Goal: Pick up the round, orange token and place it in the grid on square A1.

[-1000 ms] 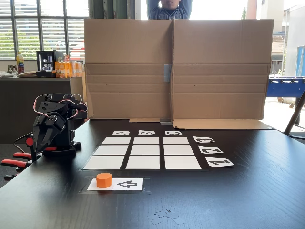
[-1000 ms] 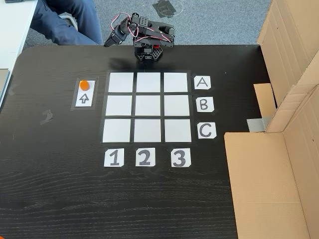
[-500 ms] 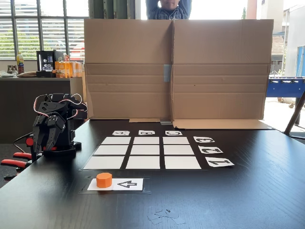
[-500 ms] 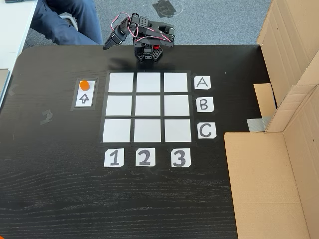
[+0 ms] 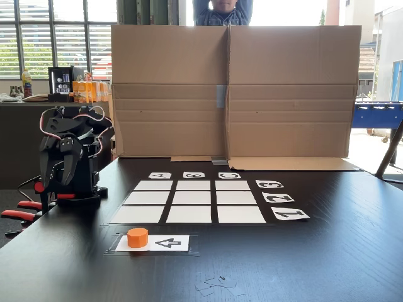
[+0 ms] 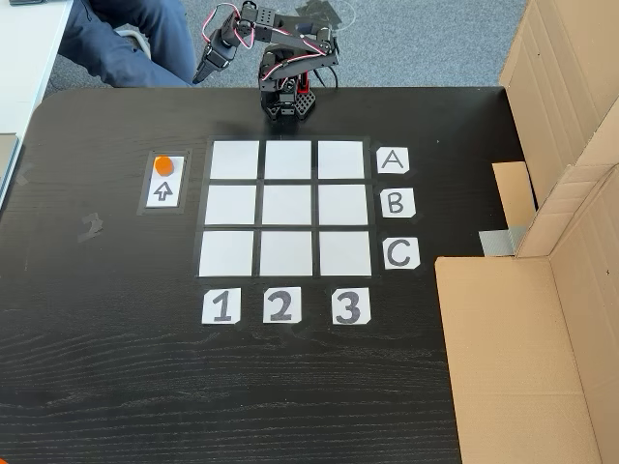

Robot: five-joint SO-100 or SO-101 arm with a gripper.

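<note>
Token (image 6: pixel 163 163), orange and round, sits on the arrow card (image 6: pixel 163 187) just left of the grid (image 6: pixel 285 209) in the top-down fixed view, beside square A1 (image 6: pixel 235 160). Well apart, the gripper (image 6: pixel 202 76) hangs empty by the arm's base at the black tabletop (image 6: pixel 106 367) edge; it is partly open and opening. Cardboard panels (image 5: pixel 230 91) stand behind the grid.

Person (image 5: pixel 223 11) cropped by top edge, mostly hidden behind cardboard screen (image 5: pixel 230 91). Gripper (image 6: pixel 205 75) small, jaws partly open. Seated legs (image 6: pixel 126 43) cut off.
</note>
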